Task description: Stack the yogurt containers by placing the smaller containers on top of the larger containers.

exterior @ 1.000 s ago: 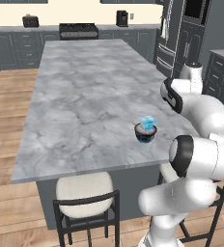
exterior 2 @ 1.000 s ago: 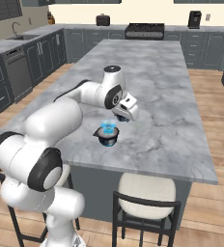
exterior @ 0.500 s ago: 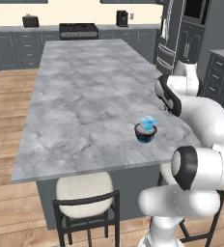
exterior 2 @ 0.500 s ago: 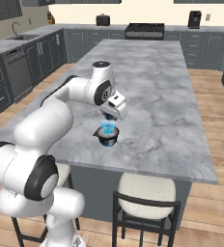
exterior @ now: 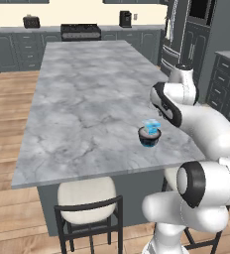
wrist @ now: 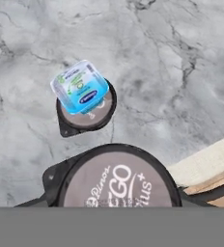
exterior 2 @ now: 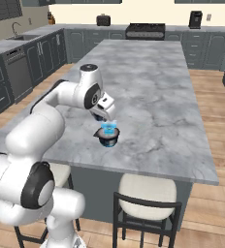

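Where cabinets line walls, marble island (exterior: pixel 87 99).

Both base cameras looked forward and down from behind the arm, left and right, sharing the marble island (exterior: pixel 92 94) and the stacked cups. The hand camera stared straight down, close over the counter (wrist: pixel 181 72), at those cups.

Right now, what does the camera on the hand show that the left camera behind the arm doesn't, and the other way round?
Hand view: a second round cup close up, its pale lid lettered, and the print on the light-blue pack. Left base view: the white arm, the stove. Both: the light-blue pack sitting on a dark cup on the grey marble counter.
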